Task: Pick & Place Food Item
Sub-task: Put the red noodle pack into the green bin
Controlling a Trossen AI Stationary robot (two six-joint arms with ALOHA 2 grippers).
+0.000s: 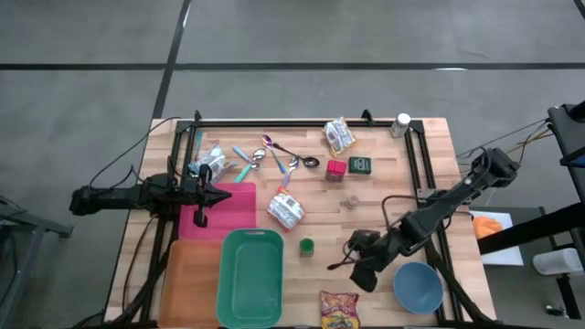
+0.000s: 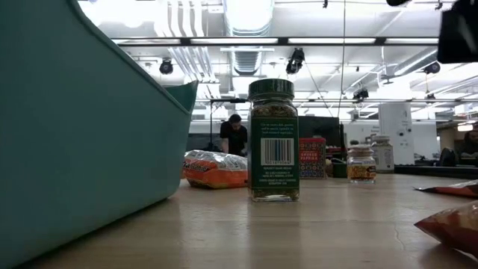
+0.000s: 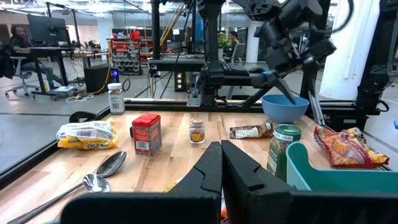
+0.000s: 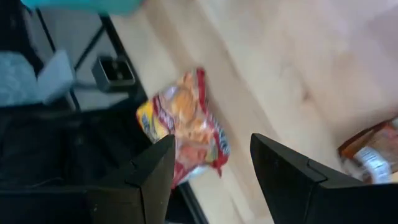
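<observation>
- Wooden table, light butcher-block top with a dark frame along its edges.
- Green bin, orange tray and pink mat on its left half.
- Spoons, red tin, green-lidded spice jar, blue bowl and snack bag resting on the wood.

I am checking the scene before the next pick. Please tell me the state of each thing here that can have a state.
left gripper: shut, empty, over the pink mat.
right gripper: open, empty, above the snack bag.
snack bag: lying flat at the table's edge, not held.
green-lidded spice jar: upright, lid on.
teal bin: upright, nothing visible in it.
blue bowl: upright, looks empty.
red tin: upright, closed.
</observation>
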